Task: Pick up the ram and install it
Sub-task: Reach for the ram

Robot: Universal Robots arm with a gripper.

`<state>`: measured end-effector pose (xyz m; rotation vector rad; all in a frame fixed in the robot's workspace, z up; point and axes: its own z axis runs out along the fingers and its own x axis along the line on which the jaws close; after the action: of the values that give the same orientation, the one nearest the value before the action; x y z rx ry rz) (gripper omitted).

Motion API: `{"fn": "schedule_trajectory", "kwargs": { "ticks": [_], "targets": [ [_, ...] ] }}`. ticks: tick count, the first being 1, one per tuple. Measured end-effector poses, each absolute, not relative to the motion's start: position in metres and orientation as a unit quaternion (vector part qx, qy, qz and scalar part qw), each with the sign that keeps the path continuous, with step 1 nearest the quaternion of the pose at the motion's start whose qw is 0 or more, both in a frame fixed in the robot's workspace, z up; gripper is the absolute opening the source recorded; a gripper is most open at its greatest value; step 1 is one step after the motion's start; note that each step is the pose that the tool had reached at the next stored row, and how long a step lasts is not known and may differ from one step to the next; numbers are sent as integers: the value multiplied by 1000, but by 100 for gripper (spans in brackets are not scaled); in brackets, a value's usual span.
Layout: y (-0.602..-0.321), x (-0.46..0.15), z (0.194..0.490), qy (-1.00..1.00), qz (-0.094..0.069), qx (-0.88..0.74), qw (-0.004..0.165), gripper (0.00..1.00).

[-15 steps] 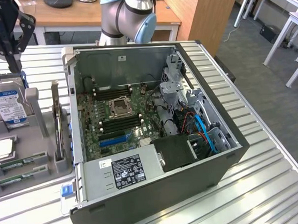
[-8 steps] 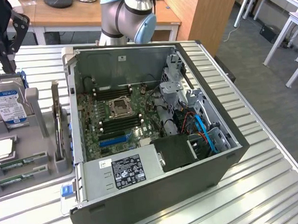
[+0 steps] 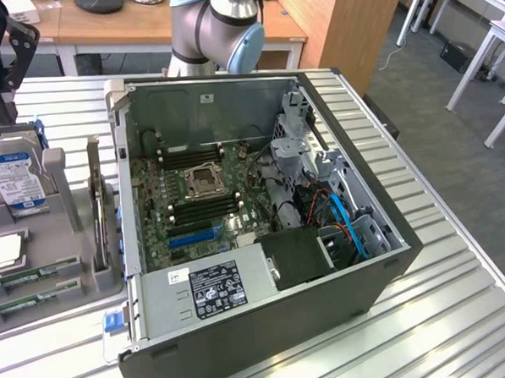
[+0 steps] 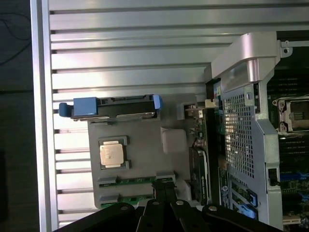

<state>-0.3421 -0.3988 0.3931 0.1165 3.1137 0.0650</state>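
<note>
Exterior view: the fingers (image 3: 2, 105) are hanging pressed together and empty above the hard drive (image 3: 13, 176), while the ram (image 3: 37, 274) is lying in the grey tray (image 3: 60, 233), apart from them. Wrist view: the fingers (image 4: 159, 191) are hovering closed just beside the ram (image 4: 133, 181). The approach to pick-up seems to be running. A grasp is calling for parted fingers straddling the stick's thin edge.
</note>
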Motion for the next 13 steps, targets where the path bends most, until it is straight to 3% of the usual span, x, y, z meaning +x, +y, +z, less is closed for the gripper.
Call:
{"fn": "schedule_trajectory", "kwargs": {
  "ticks": [13],
  "targets": [
    [-399, -364, 393, 999, 21, 37, 13, 11]
  ]
}}
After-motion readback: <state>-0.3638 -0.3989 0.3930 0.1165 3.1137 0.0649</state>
